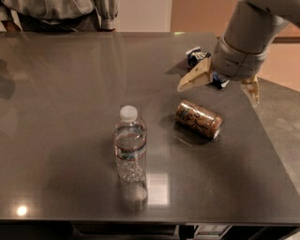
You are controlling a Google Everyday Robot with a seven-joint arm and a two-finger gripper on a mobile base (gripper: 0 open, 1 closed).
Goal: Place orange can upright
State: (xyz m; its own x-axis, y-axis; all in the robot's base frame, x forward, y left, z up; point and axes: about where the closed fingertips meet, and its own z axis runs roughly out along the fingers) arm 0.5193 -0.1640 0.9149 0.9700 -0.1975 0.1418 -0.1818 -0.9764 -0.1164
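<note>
The orange can (198, 120) lies on its side on the dark table (70, 84), right of centre, its silver end pointing lower right. My gripper (219, 86) hangs above and just behind the can, open, with one pale finger (193, 78) to the left and the other (251, 90) to the right. The fingers are apart from the can and hold nothing.
A clear water bottle (130, 145) with a white cap stands upright left of the can. A dark blue and white snack bag (200, 60) lies behind my gripper, partly hidden by it. A person (61, 14) stands at the far edge. The table's right edge is close to the can.
</note>
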